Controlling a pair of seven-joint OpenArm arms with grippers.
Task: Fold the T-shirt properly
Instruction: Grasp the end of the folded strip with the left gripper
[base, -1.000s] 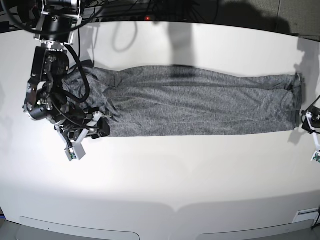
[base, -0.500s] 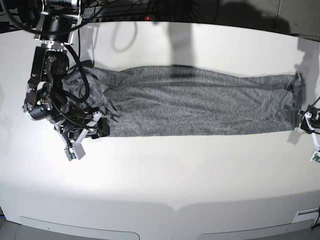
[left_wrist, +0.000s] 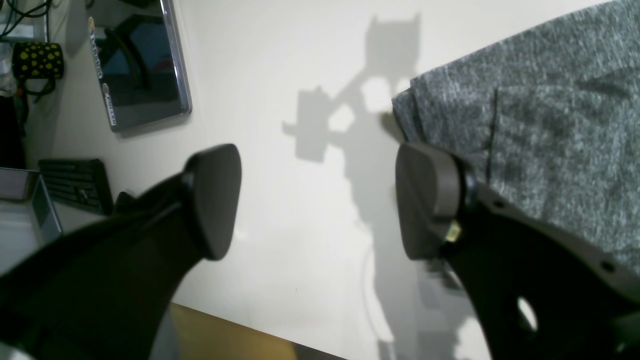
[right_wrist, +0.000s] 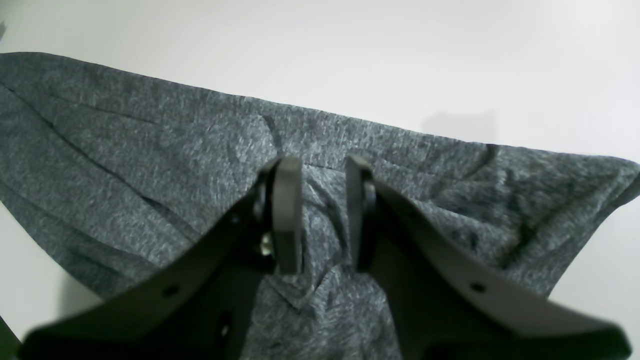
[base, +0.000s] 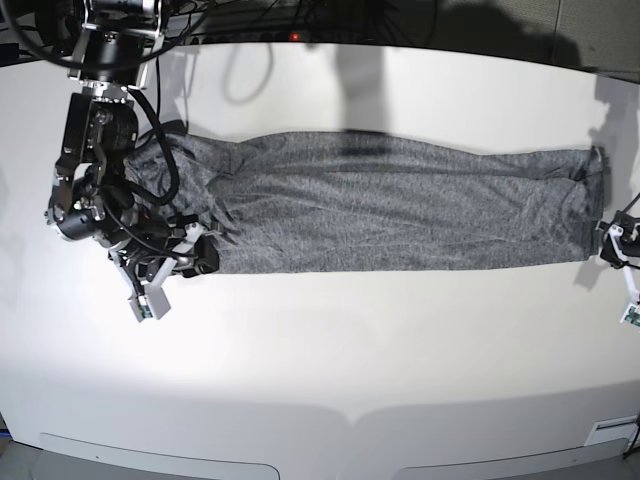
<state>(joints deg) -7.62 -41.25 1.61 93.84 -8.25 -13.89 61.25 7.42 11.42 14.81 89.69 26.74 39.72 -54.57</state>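
The T-shirt (base: 400, 205) was a soft knit cloth, heathered dark grey, matt and finely mottled, with shallow creases across its surface. The bench (base: 320, 340) was a smooth off-white surface with a faint sheen under the lamp. The fingers (left_wrist: 215, 200) of the left gripper (left_wrist: 320, 200) were matt dark plastic with smooth rounded pads; those of the right gripper (right_wrist: 324, 220) had the same matt dark finish, with small metal screws at the pad mounts. Beyond the bench edge, the left wrist view showed a glossy dark screen (left_wrist: 137, 65) in a metallic frame.
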